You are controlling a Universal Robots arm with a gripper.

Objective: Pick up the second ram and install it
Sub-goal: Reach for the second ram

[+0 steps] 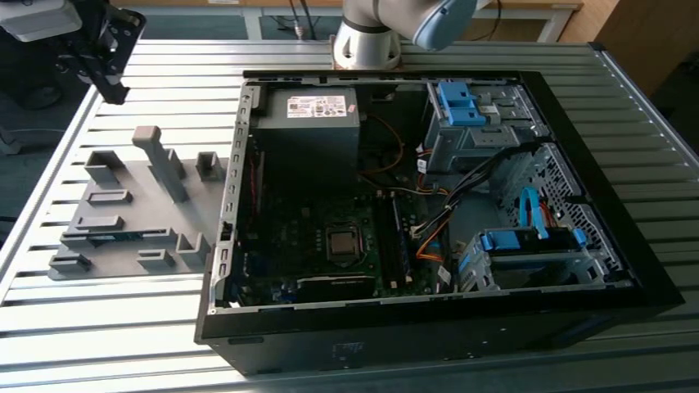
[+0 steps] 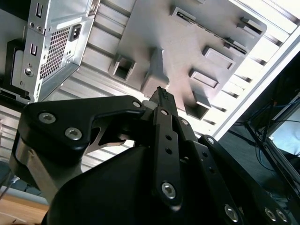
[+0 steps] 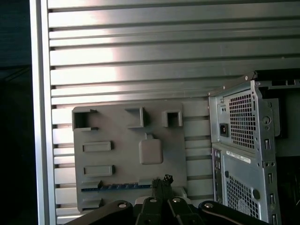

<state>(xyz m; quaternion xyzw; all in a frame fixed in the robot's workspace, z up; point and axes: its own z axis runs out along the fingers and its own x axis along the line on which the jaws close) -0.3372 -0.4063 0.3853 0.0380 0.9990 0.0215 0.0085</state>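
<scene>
The second ram (image 1: 114, 237) is a thin blue-green strip lying along the near edge of the grey fixture plate (image 1: 142, 205), on the exterior view's left. In the first wrist view the ram (image 3: 117, 186) lies on the plate (image 3: 122, 154) just beside my fingertips. My gripper (image 1: 110, 86) hangs high above the table's far left corner, well above the fixture. Its black fingers (image 3: 161, 180) are pressed together with nothing between them. In the second wrist view the gripper (image 2: 161, 96) points toward the fixture plate (image 2: 154, 28).
An open black computer case (image 1: 437, 319) lies on the slatted metal table (image 1: 110, 327), showing its motherboard (image 1: 339, 246), power supply (image 1: 311, 110) and blue drive bays (image 1: 525, 246). Upright grey blocks (image 1: 164, 164) rise from the fixture. The case's rear (image 3: 239, 140) stands close to the plate.
</scene>
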